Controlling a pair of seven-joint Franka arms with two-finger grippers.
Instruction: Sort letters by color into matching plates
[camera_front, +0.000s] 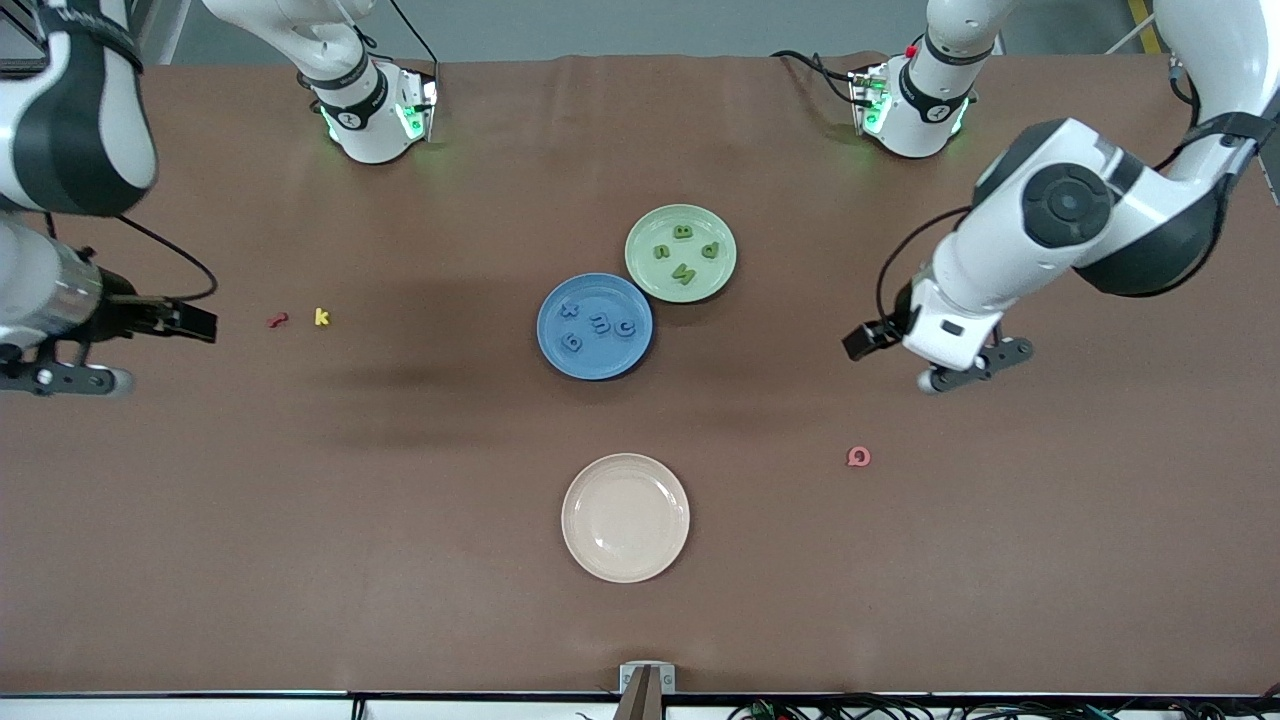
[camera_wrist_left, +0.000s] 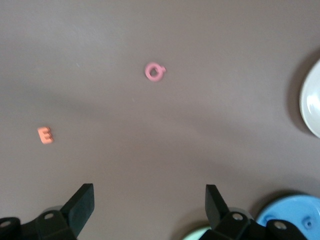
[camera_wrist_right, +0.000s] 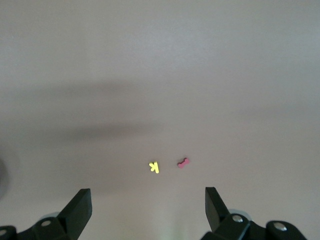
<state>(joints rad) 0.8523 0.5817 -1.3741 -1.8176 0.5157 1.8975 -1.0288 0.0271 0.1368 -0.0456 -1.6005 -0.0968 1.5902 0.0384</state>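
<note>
The blue plate (camera_front: 600, 362) lies mid-table and holds four blue letters (camera_front: 601, 322). The pale green plate (camera_front: 716, 281) touches it on the side farther from the front camera and holds four green letters (camera_front: 684, 271). My left gripper (camera_front: 975, 364) hangs open and empty over bare table toward the left arm's end; in its wrist view (camera_wrist_left: 150, 200) the blue plate (camera_wrist_left: 295, 215) and a sliver of the green plate (camera_wrist_left: 197, 234) show at the edge. My right gripper (camera_front: 70, 380) hangs open and empty at the right arm's end, also seen in its wrist view (camera_wrist_right: 148, 202).
An empty cream plate (camera_front: 625, 517) lies nearer the front camera than the blue plate. A pink Q (camera_front: 858, 457) (camera_wrist_left: 155, 72) and an orange E (camera_wrist_left: 45, 135) lie toward the left arm's end. A yellow k (camera_front: 321, 317) (camera_wrist_right: 154, 167) and a red letter (camera_front: 277, 320) (camera_wrist_right: 183, 162) lie toward the right arm's end.
</note>
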